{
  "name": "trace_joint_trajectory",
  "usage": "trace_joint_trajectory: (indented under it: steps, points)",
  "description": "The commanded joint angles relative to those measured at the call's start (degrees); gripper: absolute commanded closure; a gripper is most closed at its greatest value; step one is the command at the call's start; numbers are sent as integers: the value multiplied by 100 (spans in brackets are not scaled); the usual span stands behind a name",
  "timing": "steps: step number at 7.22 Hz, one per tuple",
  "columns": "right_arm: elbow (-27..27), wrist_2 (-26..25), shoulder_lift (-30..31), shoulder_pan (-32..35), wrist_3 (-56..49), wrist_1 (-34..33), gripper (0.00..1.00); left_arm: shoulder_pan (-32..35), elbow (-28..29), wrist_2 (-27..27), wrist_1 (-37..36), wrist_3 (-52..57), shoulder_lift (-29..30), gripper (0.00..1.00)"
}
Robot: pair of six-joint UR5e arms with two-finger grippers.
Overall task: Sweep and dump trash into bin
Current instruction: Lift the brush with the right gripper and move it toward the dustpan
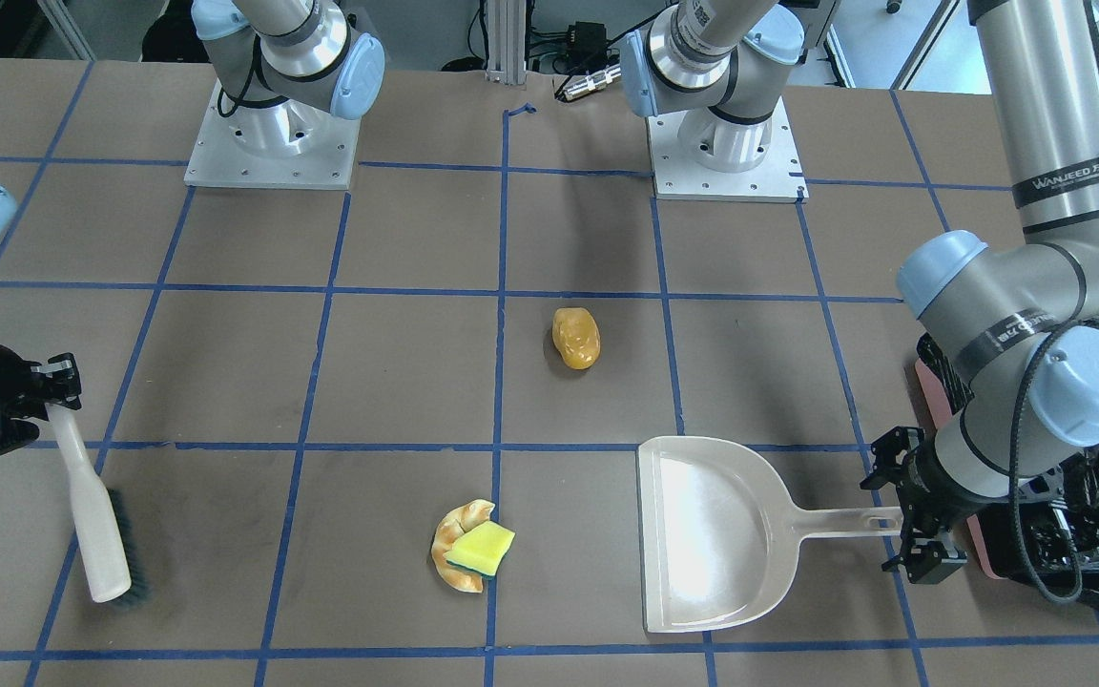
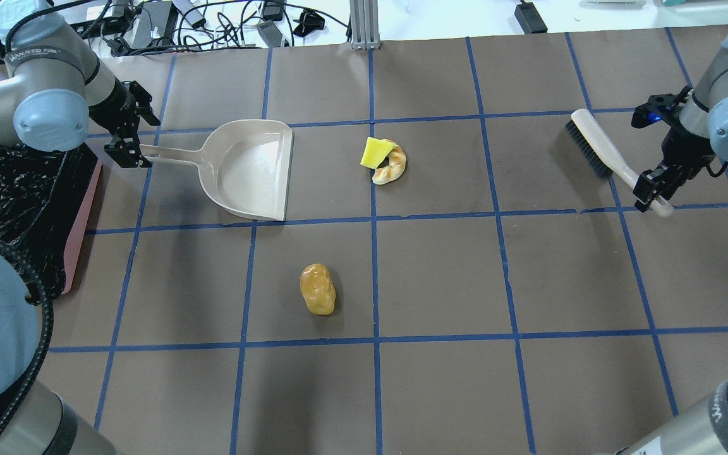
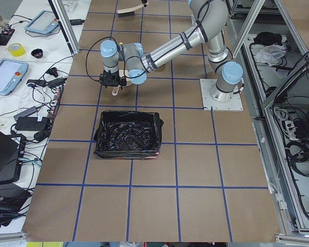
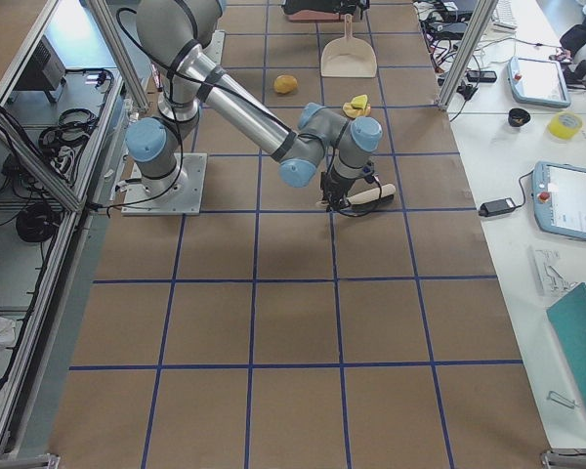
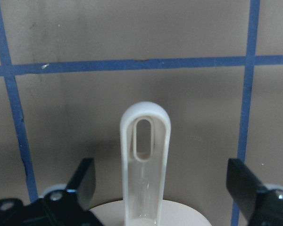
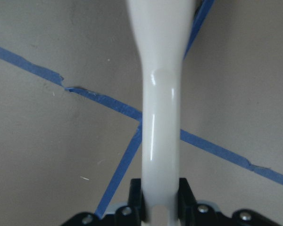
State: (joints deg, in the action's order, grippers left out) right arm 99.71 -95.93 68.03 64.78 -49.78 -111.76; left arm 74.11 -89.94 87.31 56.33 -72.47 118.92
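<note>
The glossy yellow-orange potato-like lump [image 1: 576, 338] lies alone mid-table. The tan croissant [image 1: 447, 553] lies nearer the far edge with the yellow sponge piece [image 1: 481, 546] leaning on it. The beige dustpan [image 1: 712, 534] rests flat on the table, its mouth toward the croissant. My left gripper [image 1: 902, 515] is open, its fingers straddling the end of the dustpan handle [image 5: 145, 155] without touching it. My right gripper [image 1: 58, 386] is shut on the handle of a white brush [image 1: 101, 534], bristles down by the table. The pink bin [image 2: 79, 234] with its black bag stands behind my left gripper.
Both arm bases [image 1: 271, 143] stand on plates at the robot's side of the table. Blue tape lines grid the brown table [image 2: 440, 278]. Cables and devices lie beyond the table's far edge [image 2: 212, 25].
</note>
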Motion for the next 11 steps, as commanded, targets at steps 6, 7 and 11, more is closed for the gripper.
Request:
trace_joint_trajectory:
  steps: [6,7,11]
  points:
    - [-241,-257,447,288,468,276,100,-1,20,-230,-95,-3,53,100]
    - [-372,-633,474,751,948,364,100,7,47,-276,-87,31,35,100]
    - [-470,-908,721,2254,3485,1076,100,1382,538,1294,-78,-868,-106,100]
